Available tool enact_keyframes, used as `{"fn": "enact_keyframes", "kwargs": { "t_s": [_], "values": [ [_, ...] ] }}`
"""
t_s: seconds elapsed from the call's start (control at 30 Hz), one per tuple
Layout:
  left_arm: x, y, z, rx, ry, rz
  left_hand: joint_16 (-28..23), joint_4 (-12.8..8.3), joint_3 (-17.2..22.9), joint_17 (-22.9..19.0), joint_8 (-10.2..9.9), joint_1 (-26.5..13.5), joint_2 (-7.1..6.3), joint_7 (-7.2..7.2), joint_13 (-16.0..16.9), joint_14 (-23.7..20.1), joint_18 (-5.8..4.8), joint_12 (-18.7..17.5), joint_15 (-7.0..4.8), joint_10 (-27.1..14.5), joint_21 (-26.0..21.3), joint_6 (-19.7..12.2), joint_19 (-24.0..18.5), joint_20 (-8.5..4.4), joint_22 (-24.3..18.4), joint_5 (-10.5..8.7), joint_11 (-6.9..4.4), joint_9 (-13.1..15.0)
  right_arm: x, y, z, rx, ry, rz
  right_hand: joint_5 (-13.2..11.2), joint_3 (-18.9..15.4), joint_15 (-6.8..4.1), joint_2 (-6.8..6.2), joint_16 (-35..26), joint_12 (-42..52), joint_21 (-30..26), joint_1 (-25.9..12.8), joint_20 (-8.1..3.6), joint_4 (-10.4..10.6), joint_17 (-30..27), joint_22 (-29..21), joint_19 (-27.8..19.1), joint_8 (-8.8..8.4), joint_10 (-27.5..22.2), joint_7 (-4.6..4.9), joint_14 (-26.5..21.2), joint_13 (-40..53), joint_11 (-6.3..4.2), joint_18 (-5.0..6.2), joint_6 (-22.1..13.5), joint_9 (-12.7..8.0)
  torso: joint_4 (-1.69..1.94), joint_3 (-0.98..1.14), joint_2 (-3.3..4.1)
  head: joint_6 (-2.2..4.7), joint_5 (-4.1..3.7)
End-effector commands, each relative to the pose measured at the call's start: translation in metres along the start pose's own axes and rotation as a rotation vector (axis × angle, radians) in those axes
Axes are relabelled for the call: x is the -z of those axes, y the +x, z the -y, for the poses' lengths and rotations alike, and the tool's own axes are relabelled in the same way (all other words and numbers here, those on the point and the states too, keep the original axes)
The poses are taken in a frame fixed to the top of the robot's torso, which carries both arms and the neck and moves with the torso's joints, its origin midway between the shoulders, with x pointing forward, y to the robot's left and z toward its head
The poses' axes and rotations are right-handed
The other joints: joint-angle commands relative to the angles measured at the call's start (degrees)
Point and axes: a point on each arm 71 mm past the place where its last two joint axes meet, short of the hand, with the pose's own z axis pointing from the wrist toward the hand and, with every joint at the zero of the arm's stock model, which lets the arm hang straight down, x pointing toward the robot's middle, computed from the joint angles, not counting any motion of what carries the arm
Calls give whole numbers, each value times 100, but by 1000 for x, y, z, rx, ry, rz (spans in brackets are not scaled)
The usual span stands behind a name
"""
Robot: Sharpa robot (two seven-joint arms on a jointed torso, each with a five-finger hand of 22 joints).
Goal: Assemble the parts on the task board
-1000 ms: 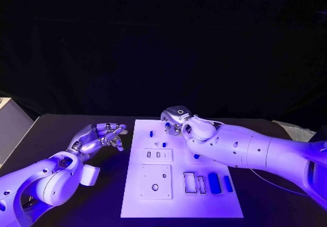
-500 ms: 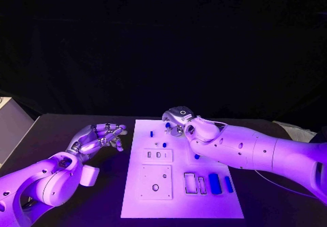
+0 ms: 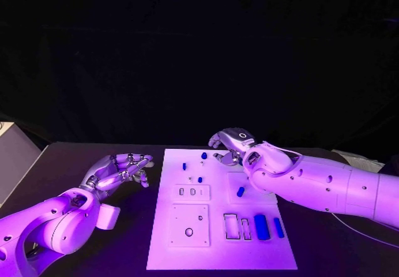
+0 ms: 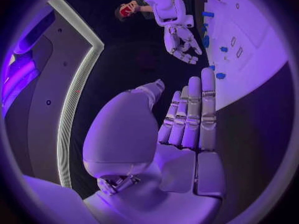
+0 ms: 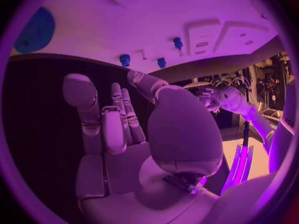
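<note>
Head view: both empty, partly curled robot hands, left (image 3: 123, 168) beside and right (image 3: 233, 145) at the board's (image 3: 218, 254) far edge, are held clear of the parts (image 3: 262, 225), seemingly awaiting pickup.

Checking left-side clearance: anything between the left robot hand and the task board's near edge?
Head view: only bare black table between the left robot hand and the task board; no parts there.
</note>
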Motion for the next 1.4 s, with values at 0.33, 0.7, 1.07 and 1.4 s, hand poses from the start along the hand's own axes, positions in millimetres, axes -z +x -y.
{"fn": "enact_keyframes", "kwargs": {
  "t_s": [0.33, 0.7, 1.07, 1.4],
  "values": [
    [-1, 1, -3, 6, 3, -16, 33, -3, 19, 7, 0, -57, 12, 7, -5, -49, 17, -32, 4, -44, 40, -40, -43, -6, 5, 17, 6, 9, 18, -20, 44, -161, 132, -87, 39, 31, -217, -103, 98, 752, 196, 72, -157, -30, 212, 286, 99, -36, 1203, -86, 187, 591, -258, 77, 101, 64, -105, 69, -43, 20, -15],
    [0, 5, -3, 12, 3, -27, 36, -6, 20, 8, 0, -55, 15, 5, -6, -53, 17, -31, 4, -48, 51, -41, -52, -4, 12, 17, 6, 9, 25, -13, 84, -129, 280, -216, 434, -766, -156, -107, 702, 8034, 1398, -59, -143, 383, 1498, 1858, 312, 191, 2168, -57, 420, 8071, -199, -171, -133, 222, -126, 101, -27, -2, -88],
    [0, 8, -3, 14, 6, -40, 39, -9, 21, 9, 1, -53, 15, 2, -6, -55, 18, -30, 4, -49, 61, -42, -59, -3, 18, 17, 4, 10, 21, -5, 93, -121, 362, -266, 479, -1236, -85, -73, 982, 8428, 2147, -74, -79, 608, 2288, 2788, 370, 257, 2541, -11, 555, 8515, -135, -307, -350, 229, -64, 83, -14, -75, -166],
    [1, 9, -2, 10, 7, -44, 39, -9, 21, 9, 1, -53, 15, 2, -6, -55, 18, -30, 4, -49, 61, -42, -59, -3, 18, 17, 4, 10, 25, 1, 94, -115, 377, -319, 503, -1399, -72, -71, 1005, 8428, 2235, -83, -59, 694, 2365, 2898, 364, 291, 2541, -5, 570, 8515, -125, -319, -379, 235, -55, 97, 13, -100, -185]
  ]
}}
